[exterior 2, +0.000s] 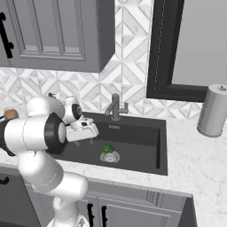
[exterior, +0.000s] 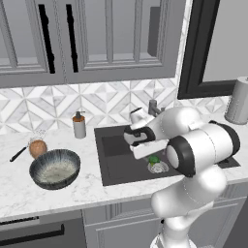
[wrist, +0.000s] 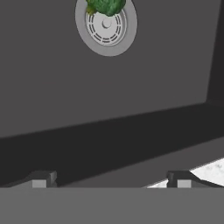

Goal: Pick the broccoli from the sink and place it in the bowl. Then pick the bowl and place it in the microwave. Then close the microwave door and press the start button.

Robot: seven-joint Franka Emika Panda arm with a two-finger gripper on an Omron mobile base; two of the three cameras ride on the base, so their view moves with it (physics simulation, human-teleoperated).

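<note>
My gripper (wrist: pixel 111 181) hangs above the sink (exterior 2: pixel 146 153), fingers spread wide and holding nothing, tips pointed down at the basin floor. The broccoli (wrist: pixel 105 5) lies on the round metal drain (wrist: pixel 106 27), well ahead of my fingertips, at the near side of the basin in the base views. The bowl (exterior: pixel 54 168) waits on the counter (exterior: pixel 29 193) to the left of the sink, beside a brown-orange item with a black handle (exterior: pixel 37 147). The step in hand is the first pick; next, I judge, I must advance over the drain, descend, and close on the floret.
</note>
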